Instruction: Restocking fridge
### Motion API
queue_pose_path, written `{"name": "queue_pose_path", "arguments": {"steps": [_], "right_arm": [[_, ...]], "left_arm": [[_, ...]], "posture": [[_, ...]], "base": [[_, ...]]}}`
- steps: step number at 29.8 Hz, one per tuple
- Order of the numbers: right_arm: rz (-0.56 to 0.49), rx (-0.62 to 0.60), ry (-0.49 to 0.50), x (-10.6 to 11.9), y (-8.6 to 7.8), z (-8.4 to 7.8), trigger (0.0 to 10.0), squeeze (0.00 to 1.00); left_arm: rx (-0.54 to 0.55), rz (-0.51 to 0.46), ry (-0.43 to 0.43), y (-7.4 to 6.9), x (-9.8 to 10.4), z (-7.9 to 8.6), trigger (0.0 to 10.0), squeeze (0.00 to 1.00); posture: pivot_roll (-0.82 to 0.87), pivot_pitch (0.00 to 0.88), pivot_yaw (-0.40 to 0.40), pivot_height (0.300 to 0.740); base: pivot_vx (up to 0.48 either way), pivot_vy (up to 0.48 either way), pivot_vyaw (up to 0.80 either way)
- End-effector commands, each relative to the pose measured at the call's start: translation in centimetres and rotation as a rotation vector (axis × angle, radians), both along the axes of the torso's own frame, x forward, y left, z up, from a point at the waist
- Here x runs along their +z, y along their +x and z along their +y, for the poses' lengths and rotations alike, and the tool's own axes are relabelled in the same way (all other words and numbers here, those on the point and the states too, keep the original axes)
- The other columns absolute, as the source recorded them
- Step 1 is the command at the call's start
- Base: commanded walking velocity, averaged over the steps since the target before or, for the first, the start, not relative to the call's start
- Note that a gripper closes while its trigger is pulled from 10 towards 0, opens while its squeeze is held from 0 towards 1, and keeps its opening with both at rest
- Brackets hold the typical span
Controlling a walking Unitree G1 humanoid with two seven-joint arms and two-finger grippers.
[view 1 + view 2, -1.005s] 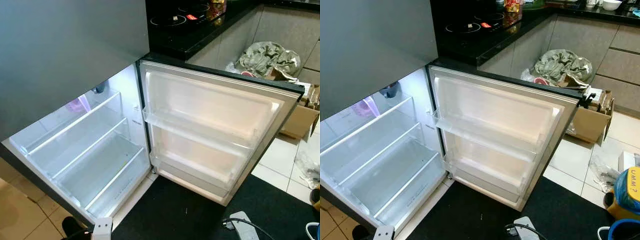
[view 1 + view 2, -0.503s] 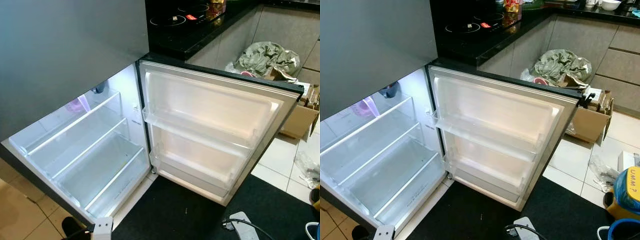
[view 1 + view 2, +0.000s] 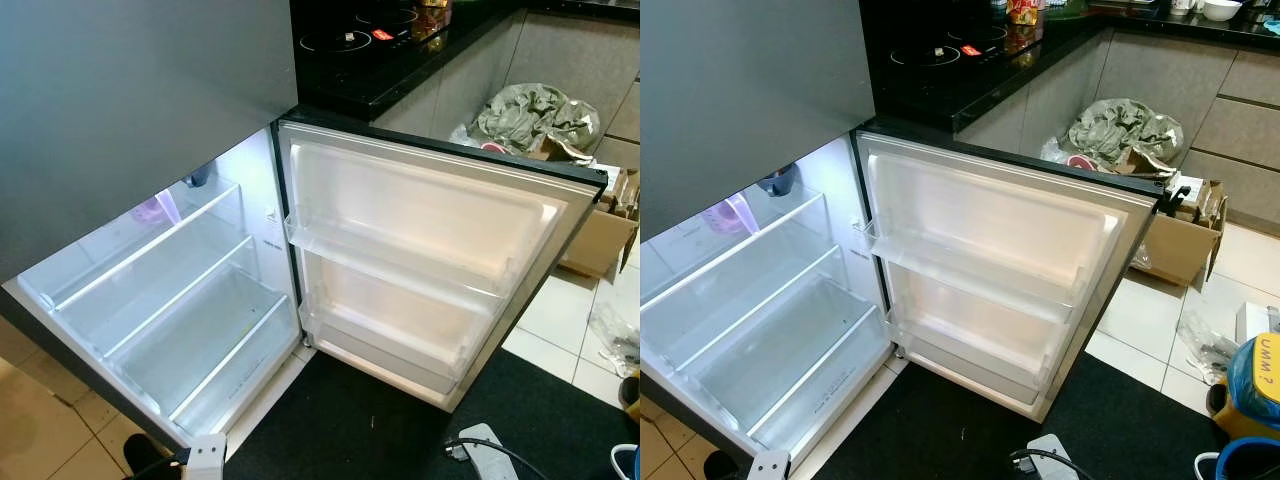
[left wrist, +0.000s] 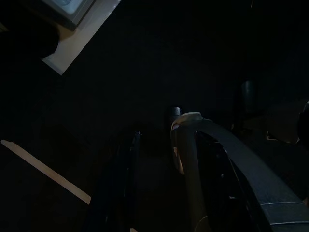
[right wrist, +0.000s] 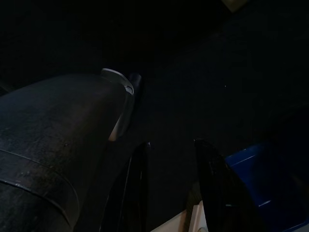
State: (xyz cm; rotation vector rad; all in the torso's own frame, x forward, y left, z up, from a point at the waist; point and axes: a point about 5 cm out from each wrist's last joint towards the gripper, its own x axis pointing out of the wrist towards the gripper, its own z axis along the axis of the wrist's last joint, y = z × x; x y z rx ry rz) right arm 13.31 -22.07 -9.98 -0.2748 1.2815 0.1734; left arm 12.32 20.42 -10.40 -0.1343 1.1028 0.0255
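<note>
The fridge's lower compartment [image 3: 180, 300] stands open and lit, its glass shelves bare apart from a purple container [image 3: 155, 208] and a dark blue item [image 3: 198, 178] at the back. Its door [image 3: 420, 260] is swung wide to the right, with bare door bins [image 3: 390, 265]. In the dark left wrist view my left gripper [image 4: 152, 164] hangs low over the dark floor, fingers apart and holding nothing. Beside my leg, my right gripper [image 5: 171, 179] also hangs open, a blue object [image 5: 260, 164] near it.
A black cooktop counter [image 3: 370, 50] lies behind the door. A cardboard box [image 3: 600, 240] and a crumpled grey bag [image 3: 535, 115] sit at the right. A black mat [image 3: 350, 420] lies underfoot. A blue and yellow container [image 3: 1255, 380] stands at the far right.
</note>
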Motion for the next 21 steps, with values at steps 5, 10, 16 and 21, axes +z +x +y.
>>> {"name": "queue_pose_path", "arguments": {"steps": [5,10,16,21], "right_arm": [[0.005,0.006,0.003,-0.01,0.04,0.13,10.0,0.00],[0.004,0.004,0.006,0.00,0.10,0.17,10.0,0.00],[0.004,0.002,0.008,0.01,0.11,0.18,10.0,0.00],[0.003,0.001,0.008,0.02,0.15,0.18,10.0,0.00]], "left_arm": [[-0.009,0.015,-0.003,-0.29,-0.10,-0.05,10.0,0.00],[-0.010,0.017,-0.004,-0.34,-0.12,-0.03,10.0,0.00],[-0.010,0.016,-0.006,-0.30,-0.12,-0.10,10.0,0.00],[-0.010,0.015,-0.007,-0.25,-0.11,-0.17,10.0,0.00]], "posture": [[-0.03,0.000,0.031,0.740],[-0.03,0.000,0.031,0.740],[-0.03,0.000,0.031,0.740],[-0.03,0.000,0.031,0.740]], "base": [[0.000,0.000,0.00],[0.000,0.000,0.00],[0.000,0.000,0.00],[0.000,0.000,0.00]]}}
